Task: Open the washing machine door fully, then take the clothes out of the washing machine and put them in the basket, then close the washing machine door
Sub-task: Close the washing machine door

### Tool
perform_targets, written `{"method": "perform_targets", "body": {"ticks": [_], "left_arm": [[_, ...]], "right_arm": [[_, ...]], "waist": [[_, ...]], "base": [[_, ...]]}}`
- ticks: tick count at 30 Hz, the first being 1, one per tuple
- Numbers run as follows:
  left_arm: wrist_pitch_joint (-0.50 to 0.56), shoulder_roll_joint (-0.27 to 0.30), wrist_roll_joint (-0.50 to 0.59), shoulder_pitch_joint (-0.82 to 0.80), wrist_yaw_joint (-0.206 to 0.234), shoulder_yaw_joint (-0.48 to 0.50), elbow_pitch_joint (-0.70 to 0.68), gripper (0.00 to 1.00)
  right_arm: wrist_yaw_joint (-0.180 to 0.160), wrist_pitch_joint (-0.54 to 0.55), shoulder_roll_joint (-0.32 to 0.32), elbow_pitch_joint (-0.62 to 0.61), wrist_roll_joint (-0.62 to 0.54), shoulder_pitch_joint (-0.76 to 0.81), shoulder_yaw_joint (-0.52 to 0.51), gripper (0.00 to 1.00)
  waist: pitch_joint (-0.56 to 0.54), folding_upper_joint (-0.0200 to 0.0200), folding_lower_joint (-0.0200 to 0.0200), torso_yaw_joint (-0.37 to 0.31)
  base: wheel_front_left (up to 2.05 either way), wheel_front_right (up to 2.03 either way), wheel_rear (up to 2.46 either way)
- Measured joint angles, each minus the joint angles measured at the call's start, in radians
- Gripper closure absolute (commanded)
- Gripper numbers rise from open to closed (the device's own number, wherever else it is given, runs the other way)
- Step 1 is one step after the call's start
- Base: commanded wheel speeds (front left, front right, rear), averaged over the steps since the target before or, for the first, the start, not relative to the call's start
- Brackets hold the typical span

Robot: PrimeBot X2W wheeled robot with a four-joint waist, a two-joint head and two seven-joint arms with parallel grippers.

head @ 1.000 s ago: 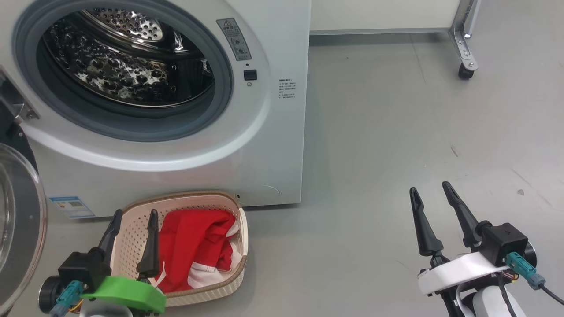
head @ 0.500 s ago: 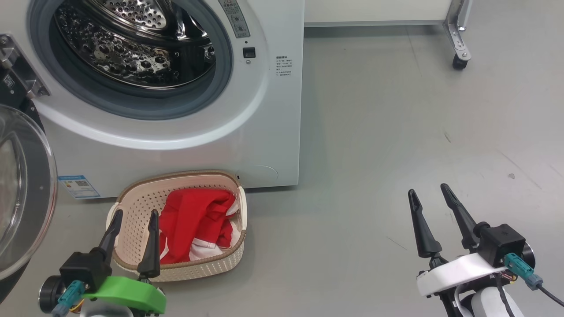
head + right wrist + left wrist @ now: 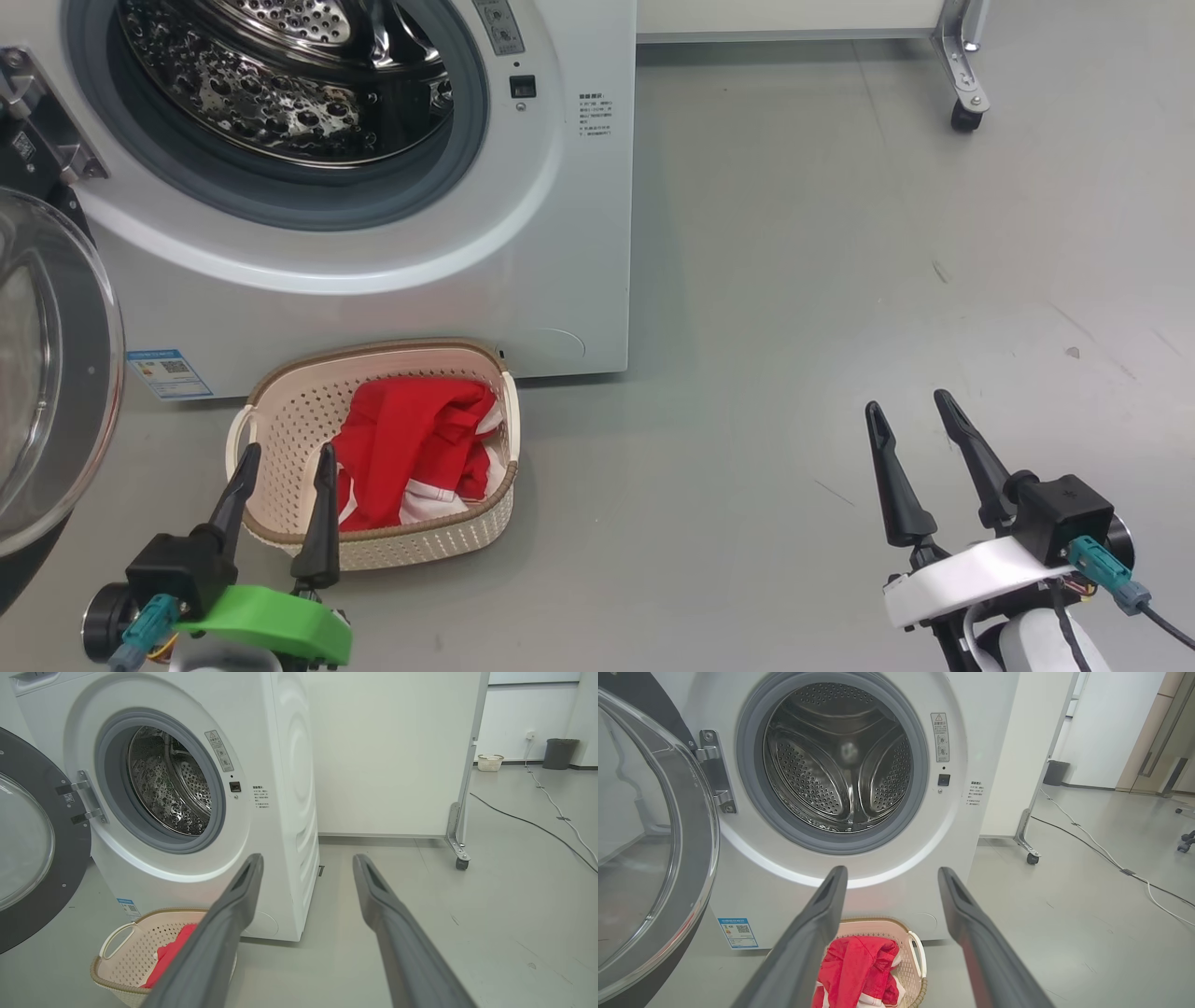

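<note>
Hovering left hand (image 3: 289, 450), spread wide, near basket (image 3: 373, 347), right hand (image 3: 907, 401) likewise spread, over bare floor

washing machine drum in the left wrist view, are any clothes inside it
No, the washing machine drum shows bare perforated steel, and the red clothes lie in the basket.

Grey warning label (image 3: 940, 737) with triangle sign, right of porthole on washing machine (image 3: 560, 233) front; print illegible. Lower right of it, short block of printed lines (image 3: 975, 793), too small to read. At lower-left front, blue label (image 3: 738, 933) with QR code; wording unreadable. No brand or number legible.
</note>
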Motion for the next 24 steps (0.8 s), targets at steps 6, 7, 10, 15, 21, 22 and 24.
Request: {"method": "perform_targets", "body": {"ticks": [6, 7, 10, 15, 21, 22, 24], "left_arm": [[0.0, 0.0, -0.001, 0.0, 0.0, 0.003, 0.0, 0.0], [0.0, 0.0, -0.001, 0.0, 0.0, 0.003, -0.001, 0.0], [0.0, 0.0, -0.001, 0.0, 0.0, 0.003, -0.003, 0.0], [0.0, 0.0, -0.001, 0.0, 0.0, 0.002, -0.003, 0.0], [0.0, 0.0, -0.001, 0.0, 0.001, 0.002, -0.004, 0.0], [0.0, 0.0, -0.001, 0.0, 0.001, 0.002, -0.004, 0.0], [0.0, 0.0, -0.001, 0.0, 0.001, 0.002, -0.004, 0.0]], "right_arm": [[0.0, 0.0, 0.0, 0.0, 0.0, 0.0, -0.003, 0.0], [0.0, 0.0, 0.0, 0.0, 0.0, 0.0, -0.003, 0.0], [0.0, 0.0, 0.0, 0.0, 0.0, 0.0, -0.003, 0.0], [0.0, 0.0, 0.0, 0.0, 0.0, 0.0, -0.003, 0.0], [0.0, 0.0, 0.001, 0.0, 0.0, 0.0, -0.003, 0.0], [0.0, 0.0, 0.001, 0.0, 0.0, 0.0, -0.003, 0.0], [0.0, 0.0, 0.001, 0.0, 0.0, 0.0, -0.003, 0.0]], "waist": [[0.006, 0.0, 0.0, 0.001], [0.006, 0.0, 0.0, 0.001], [0.008, 0.0, 0.0, 0.002], [0.01, 0.0, 0.0, 0.004], [0.011, 0.0, 0.0, 0.005], [0.011, 0.0, 0.0, 0.005], [0.011, 0.0, 0.0, 0.005]], "base": [[-0.22, 0.22, 0.0], [-0.34, 0.34, 0.0], [-0.26, 0.26, 0.0], [-0.09, 0.09, 0.0], [0.0, 0.0, 0.0], [0.0, 0.0, 0.0], [0.0, 0.0, 0.0]]}}
